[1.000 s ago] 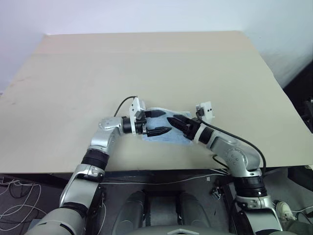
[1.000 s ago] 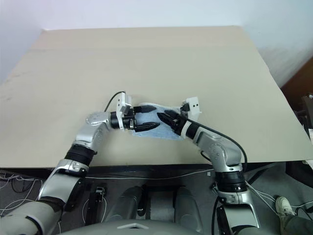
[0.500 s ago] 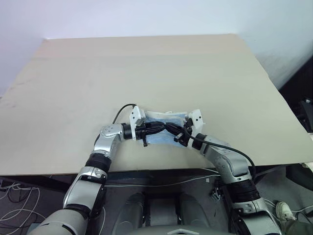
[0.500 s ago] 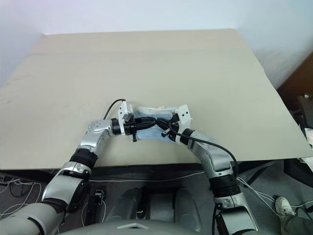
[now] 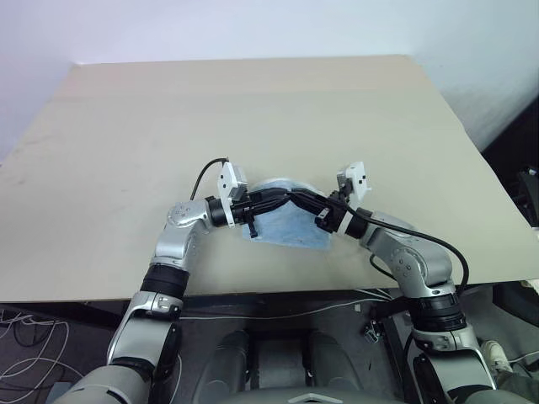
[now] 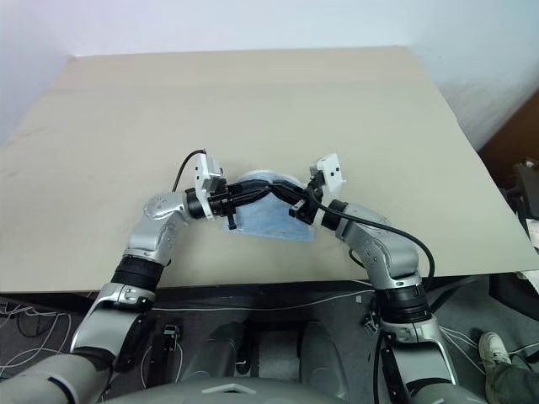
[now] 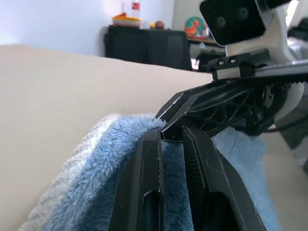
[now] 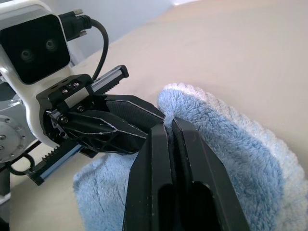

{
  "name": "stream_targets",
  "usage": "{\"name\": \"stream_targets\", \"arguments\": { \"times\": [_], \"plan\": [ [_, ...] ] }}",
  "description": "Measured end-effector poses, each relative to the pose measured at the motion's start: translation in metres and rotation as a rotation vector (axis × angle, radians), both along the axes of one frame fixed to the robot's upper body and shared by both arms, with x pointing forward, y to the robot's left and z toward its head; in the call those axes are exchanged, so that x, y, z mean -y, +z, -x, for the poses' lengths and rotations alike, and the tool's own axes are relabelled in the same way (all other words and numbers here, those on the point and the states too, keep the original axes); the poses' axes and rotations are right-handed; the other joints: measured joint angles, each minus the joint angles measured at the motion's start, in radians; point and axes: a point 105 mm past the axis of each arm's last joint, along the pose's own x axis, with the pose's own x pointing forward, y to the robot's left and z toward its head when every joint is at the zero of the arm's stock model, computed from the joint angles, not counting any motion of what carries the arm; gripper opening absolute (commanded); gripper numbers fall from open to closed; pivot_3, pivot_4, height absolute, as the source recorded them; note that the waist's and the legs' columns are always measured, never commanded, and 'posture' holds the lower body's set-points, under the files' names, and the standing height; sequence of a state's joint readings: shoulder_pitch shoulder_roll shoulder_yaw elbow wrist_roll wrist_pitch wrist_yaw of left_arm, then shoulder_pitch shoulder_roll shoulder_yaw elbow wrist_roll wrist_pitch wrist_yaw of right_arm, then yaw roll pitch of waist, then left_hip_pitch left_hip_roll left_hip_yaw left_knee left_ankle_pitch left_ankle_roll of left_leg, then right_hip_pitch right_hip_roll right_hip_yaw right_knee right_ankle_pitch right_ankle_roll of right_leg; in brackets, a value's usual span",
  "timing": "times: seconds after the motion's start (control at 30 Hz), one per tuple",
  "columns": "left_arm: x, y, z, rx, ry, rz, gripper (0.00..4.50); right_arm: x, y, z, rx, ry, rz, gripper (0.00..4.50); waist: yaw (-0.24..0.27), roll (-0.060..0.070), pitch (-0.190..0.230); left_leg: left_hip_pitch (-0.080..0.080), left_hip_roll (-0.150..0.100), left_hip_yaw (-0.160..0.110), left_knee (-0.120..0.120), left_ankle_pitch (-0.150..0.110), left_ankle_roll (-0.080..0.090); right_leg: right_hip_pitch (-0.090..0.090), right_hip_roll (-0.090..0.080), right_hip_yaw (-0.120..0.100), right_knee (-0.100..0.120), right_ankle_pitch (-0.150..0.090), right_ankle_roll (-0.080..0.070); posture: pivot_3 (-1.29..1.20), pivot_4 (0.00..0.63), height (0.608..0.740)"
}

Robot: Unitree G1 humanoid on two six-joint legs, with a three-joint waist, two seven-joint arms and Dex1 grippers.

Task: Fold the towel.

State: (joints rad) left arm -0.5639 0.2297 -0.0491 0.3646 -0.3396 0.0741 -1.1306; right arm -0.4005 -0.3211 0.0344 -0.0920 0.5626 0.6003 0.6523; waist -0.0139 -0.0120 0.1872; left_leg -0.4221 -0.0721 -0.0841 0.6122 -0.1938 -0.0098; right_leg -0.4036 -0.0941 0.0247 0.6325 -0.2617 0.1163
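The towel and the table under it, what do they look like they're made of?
The towel: soft terry cloth by its look, light blue with a paler edge; a fuzzy looped pile shows close up and it drapes limply where the grippers pinch it. The table: smooth matte beige board, possibly laminate or painted wood; no grain shows.

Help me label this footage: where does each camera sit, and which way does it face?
Left and right eye views: on the head, looking forward and down at the table; both arms show, the left gripper and the right gripper shut on the towel.
Left wrist view: along the left gripper's fingers pinching the towel; the right gripper faces it.
Right wrist view: along the right gripper's fingers pinching the towel; the left gripper faces it.
Shared: all four show the towel and both grippers meeting at its raised fold.
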Motion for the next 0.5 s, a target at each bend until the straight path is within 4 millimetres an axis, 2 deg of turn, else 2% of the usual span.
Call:
{"name": "stream_targets", "arguments": {
  "times": [0.13, 0.37, 0.4, 0.5],
  "plan": [
    [-0.006, 0.0, 0.002, -0.02, 0.014, -0.025, 0.35, -0.006, -0.003, 0.0, -0.002, 0.015, 0.003, 0.0, 0.0, 0.0, 0.0, -0.001, 0.0, 0.0, 0.001, 0.0, 0.0, 0.0, 0.0, 0.0, 0.0, 0.0, 0.0, 0.0, 0.15, 0.74],
    [-0.004, -0.007, 0.005, -0.036, 0.0, -0.035, 2.69, -0.006, -0.008, -0.005, 0.003, -0.003, 0.033, 0.0, 0.002, 0.0, 0.0, -0.001, 0.0, 0.0, 0.001, 0.0, 0.0, -0.001, 0.0, 0.0, 0.0, 0.0, 0.0, 0.0, 0.15, 0.74],
    [-0.005, -0.007, 0.005, -0.037, 0.003, -0.033, 3.04, -0.001, -0.009, -0.008, 0.004, -0.036, 0.047, 0.0, 0.002, 0.0, 0.0, -0.001, 0.0, 0.0, 0.001, 0.0, 0.0, -0.001, 0.0, 0.0, 0.0, 0.0, 0.0, 0.0, 0.15, 0.74],
    [-0.023, -0.008, 0.002, -0.037, 0.05, -0.054, 4.08, 0.03, -0.017, -0.019, -0.011, -0.164, 0.113, 0.0, 0.002, 0.0, 0.0, -0.001, 0.0, 0.0, 0.001, 0.0, 0.0, -0.002, 0.0, 0.0, 0.0, 0.0, 0.0, 0.0, 0.15, 0.74]
  ]
}}
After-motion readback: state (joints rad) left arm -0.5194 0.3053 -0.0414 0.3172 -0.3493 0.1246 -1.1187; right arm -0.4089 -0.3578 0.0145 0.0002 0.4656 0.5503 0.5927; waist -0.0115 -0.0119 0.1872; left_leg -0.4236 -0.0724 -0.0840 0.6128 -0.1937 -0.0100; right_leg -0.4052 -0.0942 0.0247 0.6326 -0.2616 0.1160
